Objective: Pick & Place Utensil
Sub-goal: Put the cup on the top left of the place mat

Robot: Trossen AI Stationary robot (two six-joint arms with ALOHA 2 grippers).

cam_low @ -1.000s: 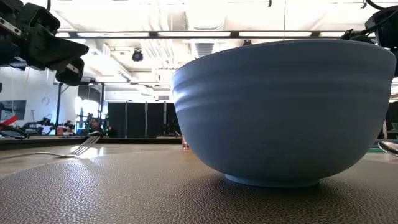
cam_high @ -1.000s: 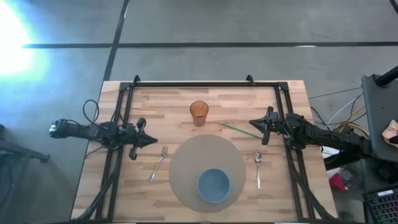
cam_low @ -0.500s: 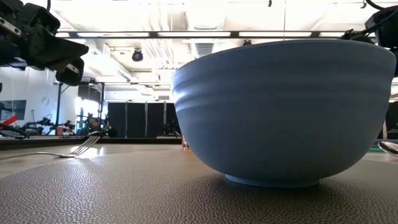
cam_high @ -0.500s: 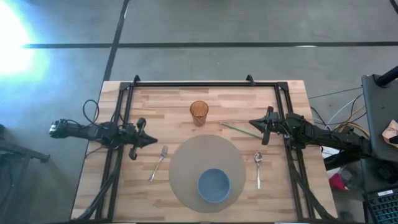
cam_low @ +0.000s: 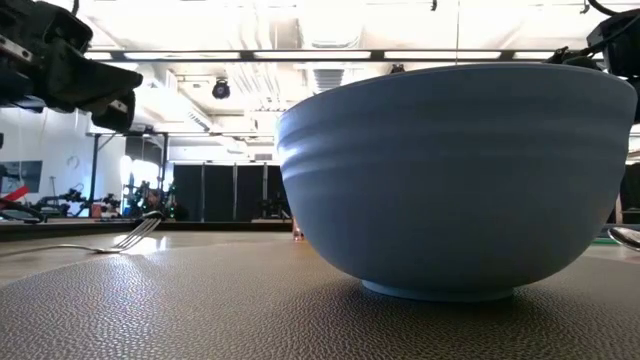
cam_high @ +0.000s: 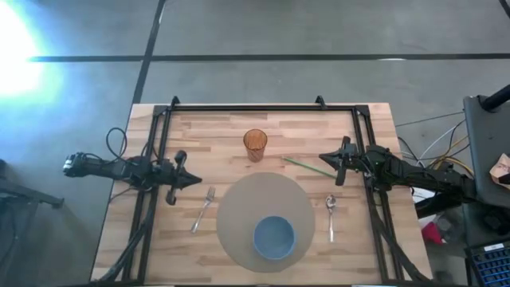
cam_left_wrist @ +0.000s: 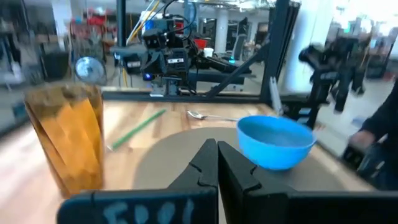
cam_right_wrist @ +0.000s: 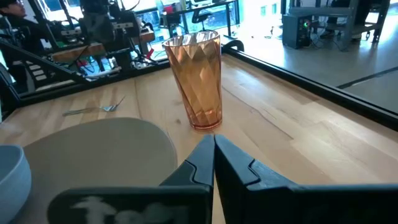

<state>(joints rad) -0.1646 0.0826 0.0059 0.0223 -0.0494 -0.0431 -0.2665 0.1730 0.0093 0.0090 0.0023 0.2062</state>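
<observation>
A silver fork (cam_high: 202, 209) lies flat on the wooden table, left of the round grey mat (cam_high: 239, 209). A silver spoon (cam_high: 331, 215) lies to the mat's right, and a thin green stick (cam_high: 303, 166) lies beyond the mat's far right. My left gripper (cam_high: 195, 182) hovers shut by the left frame rail, above and just beyond the fork's tines. In its wrist view, my left gripper (cam_left_wrist: 217, 155) has its fingertips together. My right gripper (cam_high: 323, 159), shut, hovers above the stick's right end, and its wrist view shows my right gripper (cam_right_wrist: 213, 149) closed on nothing.
A blue bowl (cam_high: 274, 237) stands on the near part of the mat and fills the low view. An amber faceted cup (cam_high: 255, 144) stands upright beyond the mat. Black frame rails (cam_high: 155, 151) run along the table's left, right and far sides.
My left gripper has rolled a little about the line it points along, staying in place and shut. Nothing on the table has moved.
</observation>
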